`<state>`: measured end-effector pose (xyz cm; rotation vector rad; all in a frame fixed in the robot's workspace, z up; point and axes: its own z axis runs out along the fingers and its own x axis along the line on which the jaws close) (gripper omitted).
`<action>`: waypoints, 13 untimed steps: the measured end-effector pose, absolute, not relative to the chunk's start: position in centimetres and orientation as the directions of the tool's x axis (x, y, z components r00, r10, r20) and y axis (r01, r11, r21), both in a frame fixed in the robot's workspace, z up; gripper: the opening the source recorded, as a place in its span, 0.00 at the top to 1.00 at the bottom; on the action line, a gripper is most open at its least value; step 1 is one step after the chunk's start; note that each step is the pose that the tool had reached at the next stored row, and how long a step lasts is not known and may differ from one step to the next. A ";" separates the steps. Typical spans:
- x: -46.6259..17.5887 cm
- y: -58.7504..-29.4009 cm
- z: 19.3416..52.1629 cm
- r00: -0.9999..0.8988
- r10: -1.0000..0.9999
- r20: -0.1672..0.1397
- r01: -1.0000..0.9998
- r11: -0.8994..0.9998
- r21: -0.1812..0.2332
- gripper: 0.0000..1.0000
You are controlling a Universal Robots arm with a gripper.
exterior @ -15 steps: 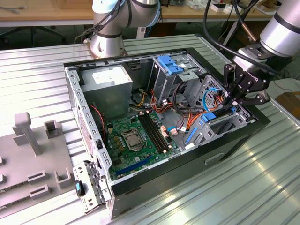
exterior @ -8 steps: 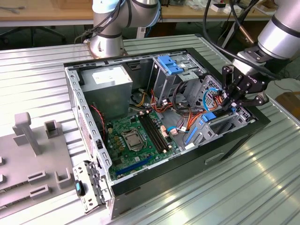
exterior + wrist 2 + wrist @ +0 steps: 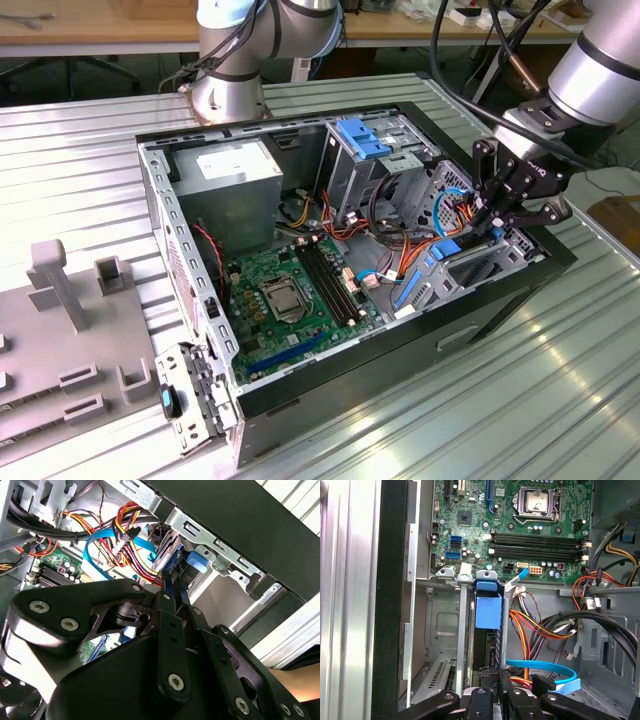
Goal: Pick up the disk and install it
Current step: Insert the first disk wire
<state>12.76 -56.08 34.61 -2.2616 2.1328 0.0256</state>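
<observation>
One dark, blue-railed disk (image 3: 487,612) stands on edge in the bay (image 3: 442,625), pinched by the gripper (image 3: 496,675).

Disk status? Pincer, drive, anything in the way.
Pincer shut on the disk inside the drive bay. Disk edge-on in its slot, blue rail showing. Blue cable and coloured wires close beside, not across the slot.

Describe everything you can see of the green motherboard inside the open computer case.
The motherboard is a green circuit board lying flat on the floor of the open case. Near its middle sits a square processor socket with a silvery metal frame. Beside it run long black memory slots with no modules in them. A long blue slot lies near one edge. Red, yellow and orange cables bunch just beyond another edge.
</observation>
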 end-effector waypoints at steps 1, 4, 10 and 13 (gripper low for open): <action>12.8 -56.1 34.6 0.059 -0.998 -0.035 -0.998 -0.058 -0.013 0.82; 12.8 -56.1 34.6 0.059 -0.998 -0.035 -0.998 -0.058 -0.013 0.82; 12.8 -56.1 34.5 0.059 -0.998 -0.035 -0.998 -0.058 -0.013 0.82; 12.8 -56.1 34.4 0.059 -0.998 -0.037 -0.998 -0.058 -0.013 0.82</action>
